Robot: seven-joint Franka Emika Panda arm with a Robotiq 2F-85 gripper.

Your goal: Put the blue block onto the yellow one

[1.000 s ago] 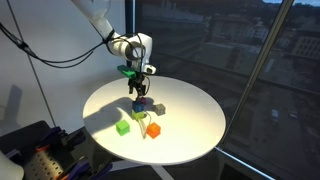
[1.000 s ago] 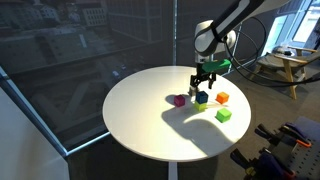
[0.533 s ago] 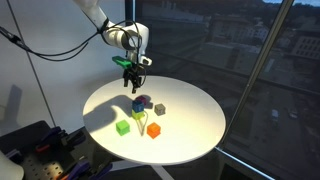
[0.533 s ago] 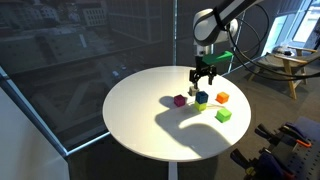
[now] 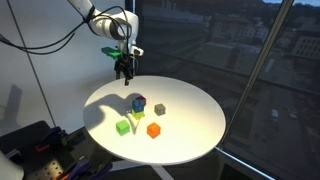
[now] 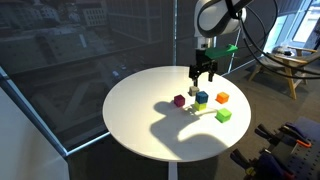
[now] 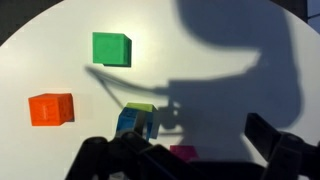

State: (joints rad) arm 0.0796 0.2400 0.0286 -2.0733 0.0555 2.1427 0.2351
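Note:
The blue block (image 5: 138, 103) sits on top of the yellow one (image 5: 137, 115) near the middle of the round white table (image 5: 195, 125). The stack also shows in an exterior view (image 6: 201, 97). In the wrist view the blue block (image 7: 129, 124) covers most of the yellow one (image 7: 142, 107). My gripper (image 5: 124, 68) hangs open and empty high above the table, up and to the side of the stack; it shows in both exterior views (image 6: 203, 70). In the wrist view its dark fingers (image 7: 275, 145) stand wide apart with nothing between them.
Around the stack lie a lime-green cube (image 5: 122, 127), an orange cube (image 5: 153, 130), a grey cube (image 5: 159, 109) and a magenta cube (image 6: 179, 100). Green (image 7: 111, 47), orange (image 7: 51, 108) and magenta (image 7: 183, 152) also show in the wrist view. Glass walls stand behind the table.
My gripper has risen from just above the stack and moved up and away from it. The blue block stays on the yellow one. The other cubes have not moved.

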